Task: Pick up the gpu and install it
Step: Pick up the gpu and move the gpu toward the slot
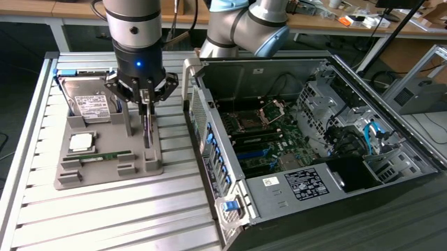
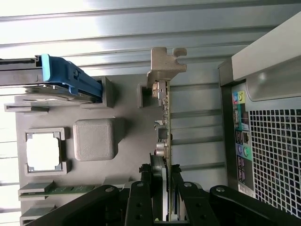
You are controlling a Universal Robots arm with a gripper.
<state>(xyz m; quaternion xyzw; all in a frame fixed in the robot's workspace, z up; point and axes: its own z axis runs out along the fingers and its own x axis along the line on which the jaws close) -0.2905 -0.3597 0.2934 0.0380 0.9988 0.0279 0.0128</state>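
Black fingers [image 2: 141, 202] of our tool [image 2: 164, 188] sit closest to us, drawn in against both faces of the graphics card [image 2: 166, 117], which we grip by its upper edge. The card stands thin edge up along one long side of the grey tray [image 2: 127, 160], its lower edge down at the tray's slots; we cannot tell whether it has left them. At one end of the card, we see its own pale notched metal bracket.

Across the tray lie a square processor [image 2: 43, 151] and a green memory stick [image 2: 70, 189], both well apart from the card. A hard drive [image 2: 70, 80] with a blue clip rests at the tray's end, beyond a blunt grey block [image 2: 94, 139].

Just past the tray's card side, across a narrow strip of bare ribbed counter [image 2: 197, 141], stands the perforated wall of the computer case [image 2: 273, 155], the nearest thing in our way. The case lies with its open side up. Above the tray we see open room around our own arm.
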